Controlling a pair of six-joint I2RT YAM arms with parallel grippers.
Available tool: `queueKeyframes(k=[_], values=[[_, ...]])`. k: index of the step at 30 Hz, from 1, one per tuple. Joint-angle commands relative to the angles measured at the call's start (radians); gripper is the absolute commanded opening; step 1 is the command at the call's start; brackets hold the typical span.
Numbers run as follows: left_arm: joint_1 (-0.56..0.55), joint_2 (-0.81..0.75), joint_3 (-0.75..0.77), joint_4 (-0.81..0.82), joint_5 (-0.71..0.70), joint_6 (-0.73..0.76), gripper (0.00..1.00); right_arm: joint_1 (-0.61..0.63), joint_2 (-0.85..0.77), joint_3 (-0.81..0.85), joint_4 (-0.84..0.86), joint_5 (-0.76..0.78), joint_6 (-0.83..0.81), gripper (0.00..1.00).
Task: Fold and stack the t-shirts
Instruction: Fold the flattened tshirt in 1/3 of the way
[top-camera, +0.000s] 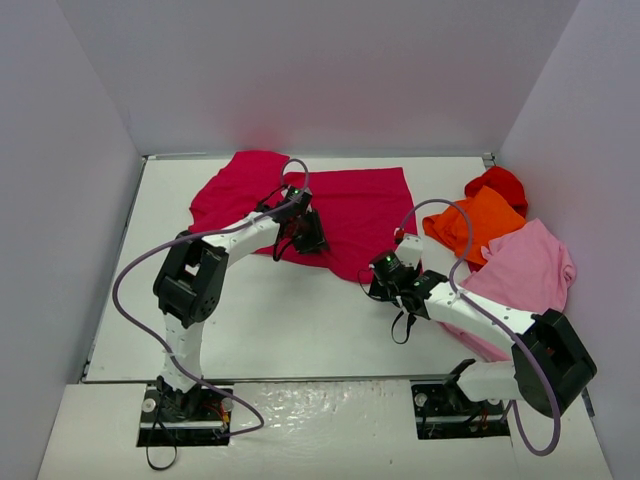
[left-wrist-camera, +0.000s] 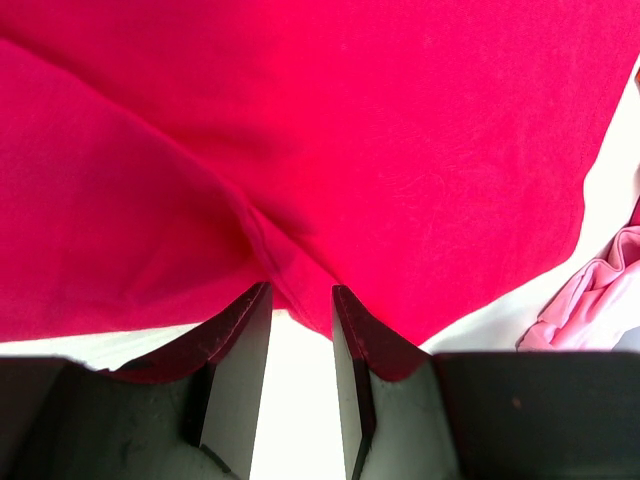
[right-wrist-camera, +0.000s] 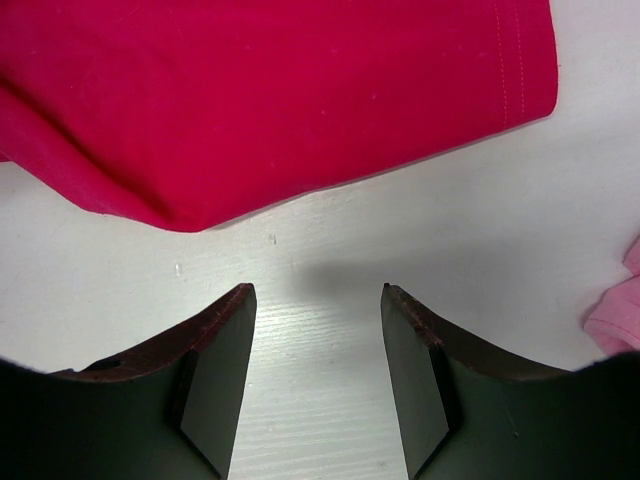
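A large crimson-magenta t-shirt (top-camera: 350, 205) lies spread flat at the back middle of the table. My left gripper (top-camera: 308, 238) is at the shirt's near edge. In the left wrist view the left gripper (left-wrist-camera: 302, 292) is open, its tips right at a creased hem of the crimson shirt (left-wrist-camera: 350, 130), with white table showing in the gap. My right gripper (top-camera: 378, 280) is by the shirt's near right corner. Seen from its wrist, this gripper (right-wrist-camera: 318, 290) stands open over bare table, just short of the crimson edge (right-wrist-camera: 250, 90). Orange (top-camera: 480, 222), red (top-camera: 498, 183) and light pink (top-camera: 525, 268) t-shirts lie bunched at the right.
White walls close in the table on the left, back and right. The pile of three shirts sits against the right wall, and the pink shirt (left-wrist-camera: 590, 305) also shows at the right of both wrist views (right-wrist-camera: 615, 325). Purple cables loop off both arms.
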Motion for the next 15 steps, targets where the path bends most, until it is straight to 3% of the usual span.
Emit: queueKeyframes(k=[1, 15], values=[[0.012, -0.078, 0.006, 0.002, -0.015, 0.002, 0.28, -0.006, 0.009, 0.002, 0.027, 0.019, 0.006, 0.5], [0.013, -0.01, 0.048, 0.018, -0.001, 0.009, 0.28, -0.006, 0.012, -0.008, 0.029, 0.027, 0.007, 0.5]])
